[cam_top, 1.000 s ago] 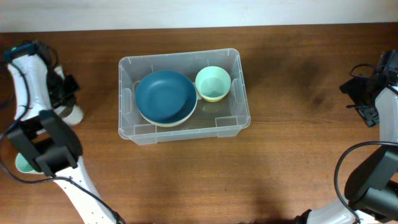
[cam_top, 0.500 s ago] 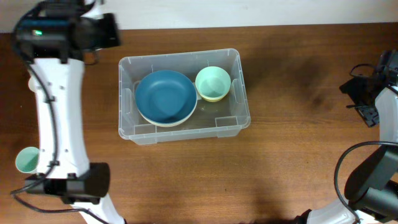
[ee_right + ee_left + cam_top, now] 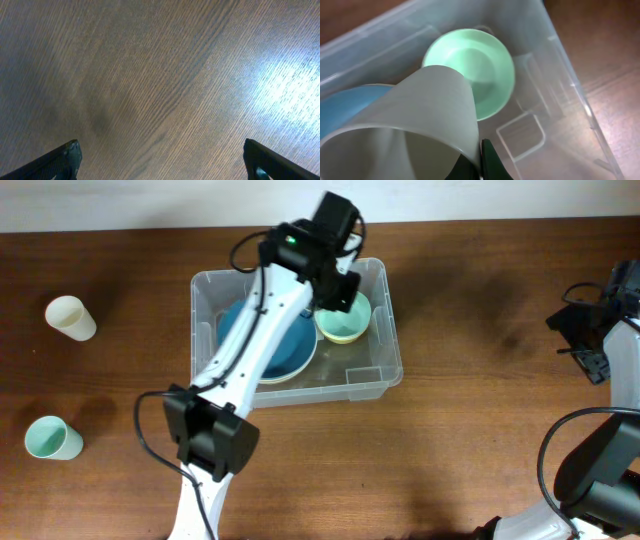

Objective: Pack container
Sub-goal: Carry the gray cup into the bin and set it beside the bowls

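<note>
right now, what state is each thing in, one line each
container: open, no lid
blue bowl: in container, stacked on a paler bowl
green bowl: in container, empty
pale cup: held over the container
left gripper: shut on pale cup
right gripper: open, over table
cream cup: on table, unpacked
green cup: on table, unpacked

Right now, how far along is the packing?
Done: blue bowl and green bowl sit in the container. In hand: the left hand holds a pale cup over the container, by the green bowl, not yet released. Left: cream cup and mint cup on the table. Right hand is open, off to the side.
</note>
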Robot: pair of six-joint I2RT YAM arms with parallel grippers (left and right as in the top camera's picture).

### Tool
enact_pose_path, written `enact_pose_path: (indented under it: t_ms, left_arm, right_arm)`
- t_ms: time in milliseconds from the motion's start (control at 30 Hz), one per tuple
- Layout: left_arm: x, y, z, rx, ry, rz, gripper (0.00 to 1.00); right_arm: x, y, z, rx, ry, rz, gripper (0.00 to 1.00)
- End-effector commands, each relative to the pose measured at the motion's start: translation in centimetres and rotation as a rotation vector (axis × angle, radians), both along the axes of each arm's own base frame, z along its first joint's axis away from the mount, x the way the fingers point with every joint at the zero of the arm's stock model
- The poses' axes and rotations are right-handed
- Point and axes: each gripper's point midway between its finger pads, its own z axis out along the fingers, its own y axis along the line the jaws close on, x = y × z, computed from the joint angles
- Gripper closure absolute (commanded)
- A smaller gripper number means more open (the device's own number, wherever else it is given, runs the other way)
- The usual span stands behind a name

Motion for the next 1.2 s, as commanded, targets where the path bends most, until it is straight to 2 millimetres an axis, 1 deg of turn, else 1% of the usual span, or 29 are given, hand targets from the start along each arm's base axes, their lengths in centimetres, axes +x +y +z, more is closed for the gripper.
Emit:
enact_pose_path:
  t_ms: [0, 67, 100, 133, 333, 567, 733, 800, 1033, 1100, 1167]
  left_arm:
    - [-1.1, -1.1, 0.5, 0.004, -0.002, -0.027, 0.99]
    - [-2.1, -1.5, -0.2, 0.024, 0.032, -0.046, 0.99]
    - [-2.3, -1.6, -0.4, 0.028, 0.039, -0.048, 0.99]
    - [-2.6, -1.6, -1.2, 0.043, 0.062, -0.053, 0.99]
    - [-3.8, -0.9, -4.0, 0.101, 0.164, -0.041, 0.99]
    - [-4.7, -1.2, -5.5, 0.103, 0.233, -0.052, 0.99]
    - [-5.0, -1.3, -5.8, 0.11, 0.249, -0.057, 0.99]
    - [-5.6, -1.5, -5.9, 0.118, 0.26, -0.066, 0.99]
    - [-7.3, -3.3, -6.0, 0.129, 0.267, -0.118, 0.99]
    - [-7.9, -3.8, -6.4, 0.138, 0.274, -0.133, 0.99]
    - [-8.2, -3.7, -7.1, 0.152, 0.289, -0.135, 0.99]
  right_arm:
    - [-0.3, -0.3, -0.3, -0.006, 0.013, -0.017, 0.01]
    - [-0.3, -0.3, -0.3, -0.006, 0.013, -0.017, 0.01]
    - [-0.3, -0.3, -0.3, -0.006, 0.013, -0.017, 0.01]
    - [-0.3, -0.3, -0.3, -0.006, 0.013, -0.017, 0.01]
    - [-0.3, -0.3, -0.3, -0.006, 0.013, -0.017, 0.01]
    - [-0.3, -0.3, -0.3, -0.006, 0.013, -0.017, 0.01]
    - [-0.3, -0.3, -0.3, -0.006, 0.013, -0.017, 0.01]
    - [-0.3, -0.3, -0.3, -0.006, 0.013, -0.017, 0.01]
    - [-0.3, -0.3, -0.3, -0.006, 0.013, -0.017, 0.01]
    - [-0.3, -0.3, -0.3, -0.006, 0.013, -0.017, 0.01]
    - [-0.3, -0.3, -0.3, -0.006, 0.013, -0.017, 0.01]
